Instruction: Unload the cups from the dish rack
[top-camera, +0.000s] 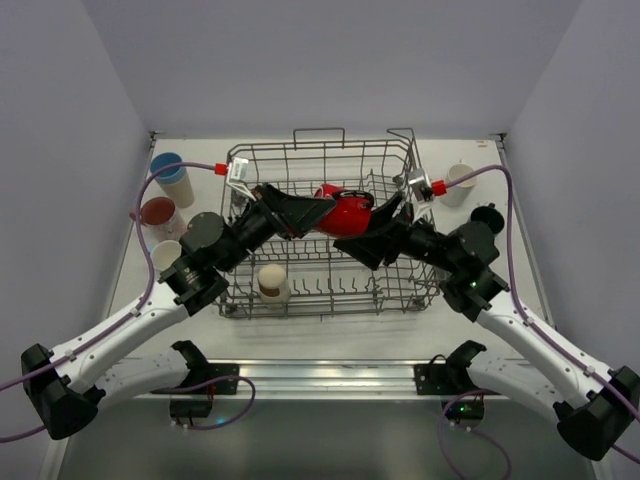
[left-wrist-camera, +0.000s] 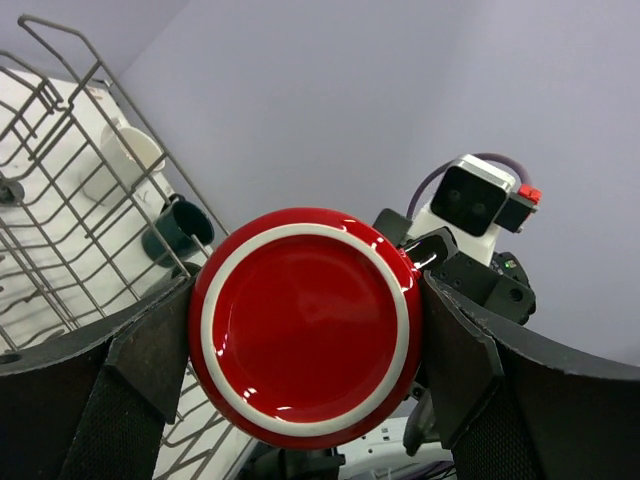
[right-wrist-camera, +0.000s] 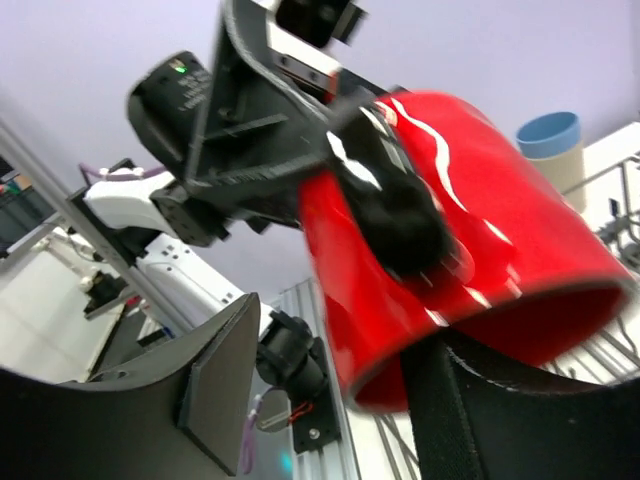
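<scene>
**Mid-air handover**

Left pincer (left-wrist-camera: 305, 350) clamps the glossy red ceramic cup (left-wrist-camera: 305, 300) across its body, above the grey wire dish rack (top-camera: 340, 285). Right pincer (right-wrist-camera: 340, 400), half-open, brackets its open end, one pad clear. Looks slippery and breakable, so I'd grip the wall.

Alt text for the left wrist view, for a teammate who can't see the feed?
The left gripper holds a red cup by its sides, its white-ringed base facing the camera. The right arm sits close behind the cup; the wire dish rack is at left, a dark teal mug past its wires.
</scene>
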